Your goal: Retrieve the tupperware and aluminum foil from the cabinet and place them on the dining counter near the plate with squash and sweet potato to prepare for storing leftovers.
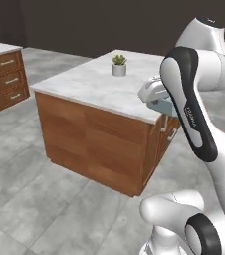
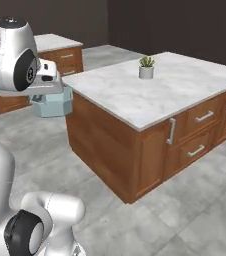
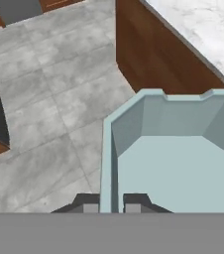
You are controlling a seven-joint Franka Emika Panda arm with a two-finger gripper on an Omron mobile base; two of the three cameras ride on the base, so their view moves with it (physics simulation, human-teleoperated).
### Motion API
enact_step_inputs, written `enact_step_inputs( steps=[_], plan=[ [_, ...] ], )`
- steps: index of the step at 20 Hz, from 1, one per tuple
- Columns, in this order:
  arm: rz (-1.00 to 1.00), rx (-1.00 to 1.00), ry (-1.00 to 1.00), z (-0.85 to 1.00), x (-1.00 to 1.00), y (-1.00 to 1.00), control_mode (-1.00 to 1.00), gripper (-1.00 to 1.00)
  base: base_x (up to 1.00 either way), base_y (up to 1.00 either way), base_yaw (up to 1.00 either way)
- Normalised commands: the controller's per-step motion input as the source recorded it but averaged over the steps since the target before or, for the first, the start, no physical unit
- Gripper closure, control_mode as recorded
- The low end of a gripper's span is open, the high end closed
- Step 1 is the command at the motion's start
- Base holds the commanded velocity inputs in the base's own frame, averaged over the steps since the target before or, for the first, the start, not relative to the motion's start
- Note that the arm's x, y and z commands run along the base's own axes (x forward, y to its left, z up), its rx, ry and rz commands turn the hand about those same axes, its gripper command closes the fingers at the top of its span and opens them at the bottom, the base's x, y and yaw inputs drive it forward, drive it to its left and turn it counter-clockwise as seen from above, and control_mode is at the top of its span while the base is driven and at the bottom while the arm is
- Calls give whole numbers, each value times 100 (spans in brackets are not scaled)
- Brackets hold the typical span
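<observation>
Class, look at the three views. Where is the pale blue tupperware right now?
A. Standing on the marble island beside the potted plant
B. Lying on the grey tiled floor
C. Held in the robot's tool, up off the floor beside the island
C: the tool pinches one wall of the tupperware, which hangs in the air beside the island, apart from the potted plant.

A small marble-topped island [image 1: 92, 87] with a reddish-brown wooden base stands on grey tiled floor [image 1: 30, 199]. A little potted plant [image 1: 119, 65] in a pale pot sits upright near the top's far side. Drawers with metal handles [image 2: 203, 117] show on one face. Another low drawer cabinet [image 1: 5, 79] stands well apart
</observation>
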Motion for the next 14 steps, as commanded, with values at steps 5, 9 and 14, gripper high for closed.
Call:
enact_step_inputs(
  steps=[5, 9, 14],
  plan=[
    [0, 0, 0, 0, 0, 0, 100, 100, 100, 4, 53],
    [0, 0, 0, 0, 0, 0, 100, 100, 100, 21, 46],
    [0, 0, 0, 0, 0, 0, 100, 100, 100, 40, 35]
  ],
)
